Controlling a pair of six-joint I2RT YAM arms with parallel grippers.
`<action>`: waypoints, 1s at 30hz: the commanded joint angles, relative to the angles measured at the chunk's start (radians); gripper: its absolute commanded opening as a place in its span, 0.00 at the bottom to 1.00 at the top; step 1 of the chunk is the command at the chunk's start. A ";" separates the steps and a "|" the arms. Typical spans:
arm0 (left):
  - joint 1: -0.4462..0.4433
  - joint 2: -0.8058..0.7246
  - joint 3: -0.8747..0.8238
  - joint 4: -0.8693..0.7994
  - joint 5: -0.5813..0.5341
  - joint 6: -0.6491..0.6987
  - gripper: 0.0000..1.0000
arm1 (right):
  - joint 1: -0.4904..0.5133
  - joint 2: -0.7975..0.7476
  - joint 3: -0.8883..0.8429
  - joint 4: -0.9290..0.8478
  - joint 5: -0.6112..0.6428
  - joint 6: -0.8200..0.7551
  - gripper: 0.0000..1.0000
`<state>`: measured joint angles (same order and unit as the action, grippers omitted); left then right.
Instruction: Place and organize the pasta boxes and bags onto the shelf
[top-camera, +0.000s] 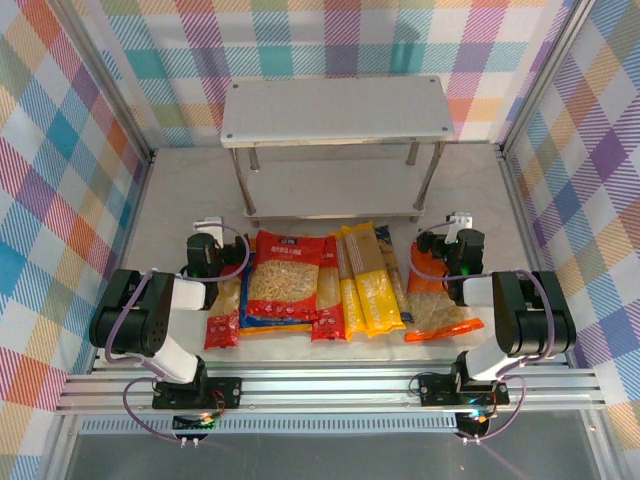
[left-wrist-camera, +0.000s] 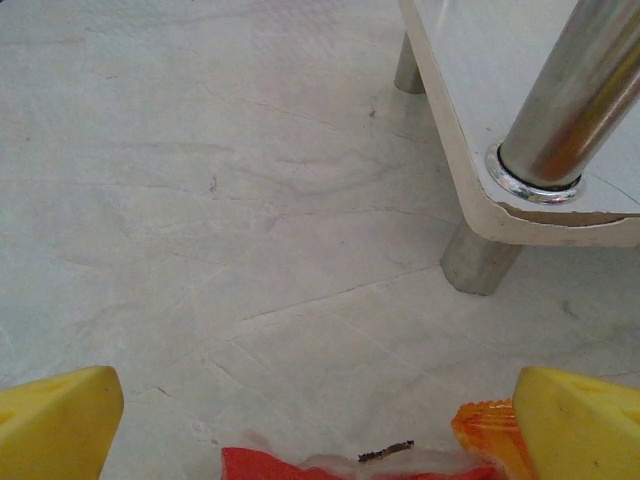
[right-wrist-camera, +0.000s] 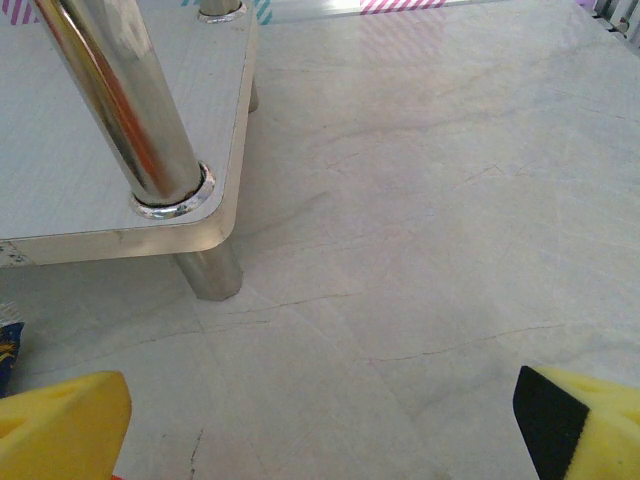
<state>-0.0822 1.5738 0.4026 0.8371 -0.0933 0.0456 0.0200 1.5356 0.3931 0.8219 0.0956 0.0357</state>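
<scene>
Top external view: a wide red pasta bag (top-camera: 285, 285), an orange pillow bag (top-camera: 435, 312) and slim yellow pasta boxes (top-camera: 370, 285) lie flat in a row on the pale table (top-camera: 180, 190). At the row's far ends, the left gripper (top-camera: 207, 224) and right gripper (top-camera: 460, 218) are spread wide, holding nothing. Beyond them stands the two-tier pale grey shelf (top-camera: 335, 112).

1 shelf (top-camera: 335, 112) of 2 boards; 3 wide bags (top-camera: 283, 285); at least 3 narrow boxes (top-camera: 375, 290), packed too tightly to count surely; 2 arms (top-camera: 140, 320).
</scene>
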 joint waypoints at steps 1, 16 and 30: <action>0.012 0.005 0.018 0.003 0.021 0.000 1.00 | 0.005 -0.003 0.012 0.014 -0.011 -0.007 0.99; 0.012 0.006 0.019 0.000 0.023 -0.001 1.00 | 0.004 -0.002 0.015 0.010 -0.014 -0.007 0.99; 0.033 -0.149 0.238 -0.469 0.186 0.008 0.83 | -0.017 -0.274 0.281 -0.629 -0.030 0.015 0.83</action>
<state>-0.0574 1.4967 0.5957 0.5182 0.0292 0.0490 0.0055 1.3346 0.6399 0.3725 0.0952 0.0406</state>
